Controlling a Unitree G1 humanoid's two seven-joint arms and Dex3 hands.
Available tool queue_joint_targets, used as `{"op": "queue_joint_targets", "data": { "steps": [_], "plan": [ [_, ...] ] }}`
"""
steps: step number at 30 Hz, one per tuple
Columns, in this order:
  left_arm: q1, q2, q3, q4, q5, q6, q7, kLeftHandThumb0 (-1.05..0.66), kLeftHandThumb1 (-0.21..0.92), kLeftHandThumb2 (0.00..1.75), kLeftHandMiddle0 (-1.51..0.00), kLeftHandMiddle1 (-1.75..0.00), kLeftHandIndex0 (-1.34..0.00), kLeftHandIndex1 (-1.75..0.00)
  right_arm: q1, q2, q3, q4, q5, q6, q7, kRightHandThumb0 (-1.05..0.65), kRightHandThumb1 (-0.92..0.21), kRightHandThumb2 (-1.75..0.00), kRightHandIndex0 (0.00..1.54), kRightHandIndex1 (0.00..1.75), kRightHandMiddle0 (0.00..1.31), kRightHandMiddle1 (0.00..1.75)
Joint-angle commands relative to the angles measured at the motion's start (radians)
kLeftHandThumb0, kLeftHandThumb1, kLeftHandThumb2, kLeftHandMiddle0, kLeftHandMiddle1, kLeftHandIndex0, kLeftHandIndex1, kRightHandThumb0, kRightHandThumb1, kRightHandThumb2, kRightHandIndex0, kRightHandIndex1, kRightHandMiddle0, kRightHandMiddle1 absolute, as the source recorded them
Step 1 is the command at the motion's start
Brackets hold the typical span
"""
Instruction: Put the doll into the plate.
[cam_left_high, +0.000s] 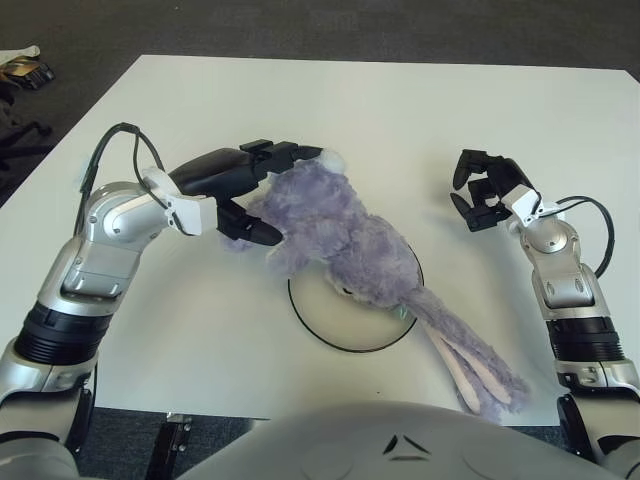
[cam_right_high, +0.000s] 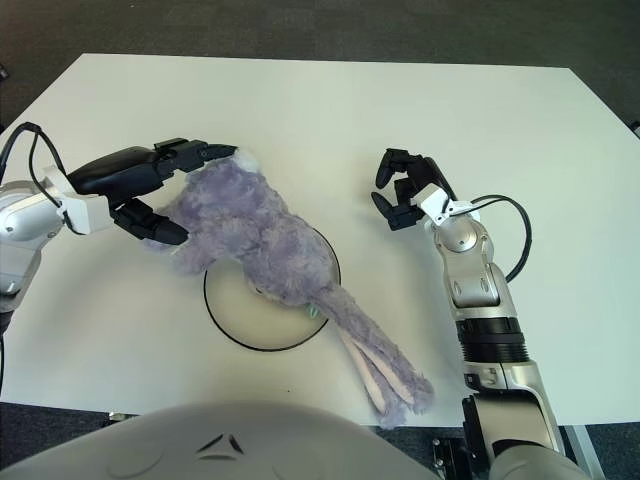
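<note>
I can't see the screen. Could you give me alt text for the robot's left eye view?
The robot's left hand is open around the back end of a fluffy purple doll that sprawls across a black-rimmed white plate, its long ears trailing off towards the robot. The right hand shows right of the doll, curled and holding nothing, above the white table.
</note>
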Motion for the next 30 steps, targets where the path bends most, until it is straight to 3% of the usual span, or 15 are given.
{"op": "queue_joint_targets", "data": {
  "steps": [1, 4, 9, 23, 30],
  "plan": [
    [0.009, 0.022, -0.012, -0.007, 0.026, 0.006, -0.021, -1.0, 0.92, 0.27, -0.07, -0.47, 0.0, -0.31, 0.005, -0.01, 0.004, 0.017, -0.008, -0.02, 0.001, -0.53, -0.17, -1.49, 1.24, 1.75, 0.73, 1.75],
    [0.004, 0.028, -0.023, -0.007, 0.049, 0.017, -0.031, -0.99, 0.92, 0.26, -0.09, -0.32, 0.0, -0.28, 0.005, -0.01, 0.005, 0.022, -0.008, -0.026, 0.0, -0.53, -0.17, -1.49, 1.24, 1.75, 0.73, 1.75],
    [-0.006, 0.045, -0.044, -0.014, 0.096, 0.039, -0.06, -0.99, 0.92, 0.27, -0.07, -0.23, 0.0, -0.27, 0.006, -0.014, 0.009, 0.035, -0.018, -0.05, -0.006, -0.54, -0.16, -1.5, 1.25, 1.75, 0.74, 1.75],
    [0.003, 0.03, -0.099, -0.025, 0.234, 0.091, -0.043, -0.95, 0.92, 0.28, -0.05, -0.13, 0.0, -0.14, 0.012, -0.011, 0.001, 0.042, -0.014, -0.063, -0.003, -0.54, -0.15, -1.51, 1.26, 1.75, 0.74, 1.75],
    [0.003, 0.01, -0.158, 0.001, 0.394, 0.086, 0.017, -0.93, 0.92, 0.34, -0.03, -0.09, 0.0, -0.05, 0.019, -0.015, 0.002, 0.039, -0.014, -0.067, 0.003, -0.54, -0.15, -1.51, 1.24, 1.75, 0.74, 1.75]
  ]
}}
